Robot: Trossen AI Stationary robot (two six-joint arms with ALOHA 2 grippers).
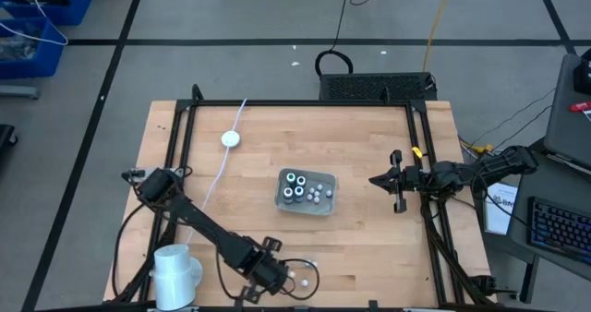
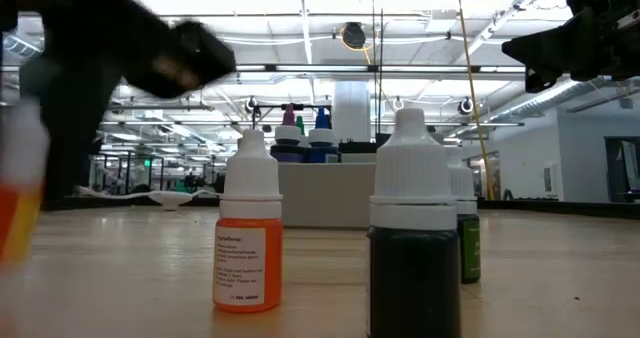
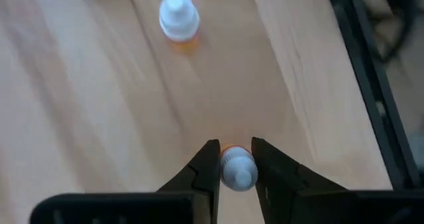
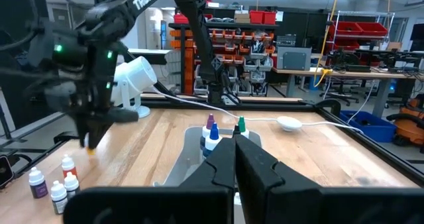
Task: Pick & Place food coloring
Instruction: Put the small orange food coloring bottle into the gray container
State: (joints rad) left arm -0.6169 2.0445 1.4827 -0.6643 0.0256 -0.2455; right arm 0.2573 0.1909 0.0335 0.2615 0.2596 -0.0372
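Observation:
Near the table's front edge my left gripper [image 1: 277,279] [image 3: 235,146] points steeply down and is shut on a food coloring bottle [image 3: 237,171] with a white cap and an orange body. A second orange bottle [image 3: 179,17] stands upright on the wood beyond it. Other loose bottles [image 1: 300,271] stand beside the gripper: an orange one [image 2: 248,238], a dark one [image 2: 413,238] and a green one [image 2: 467,233]. Several more bottles [image 1: 295,185] stand in the grey tray [image 1: 328,206] mid-table. My right gripper [image 1: 377,179] [image 4: 235,144] waits shut at the right, above the table. My left gripper pinches the bottle's white cap [image 3: 228,168] between its two fingers, one on each side. The fingers [image 3: 211,168] come from above, pointing steeply down. The bottle stands upright in the hold. Whether its base is on the wood, I cannot tell.
A white cylinder [image 1: 175,270] stands at the near left corner. A white round puck [image 1: 231,138] with a cable lies at the far left. Black frame rails [image 1: 420,155] run along the table's sides. Loose bottles stand on the wood between the tray and the front edge.

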